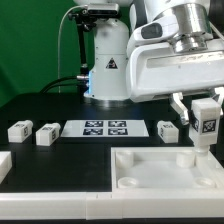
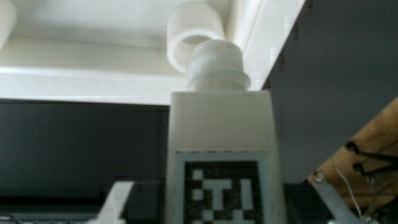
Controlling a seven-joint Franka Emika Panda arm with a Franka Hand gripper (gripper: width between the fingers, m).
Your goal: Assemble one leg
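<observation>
My gripper (image 1: 204,112) is shut on a leg (image 1: 205,124), a small white block with a black-and-white marker, held upright at the exterior view's right. It hangs just above the near right corner of the large white panel (image 1: 150,168), over a round socket. In the wrist view the held leg (image 2: 222,160) fills the middle, its round peg pointing toward the panel (image 2: 107,45), with a finger (image 2: 128,200) at its side. Three more legs lie on the table: two at the exterior view's left (image 1: 19,129) (image 1: 46,133) and one (image 1: 167,129) beside the marker board.
The marker board (image 1: 104,128) lies flat on the black table at centre. The robot's white base (image 1: 108,65) stands behind it. Another white part (image 1: 4,165) sits at the exterior view's left edge. A green backdrop closes the back.
</observation>
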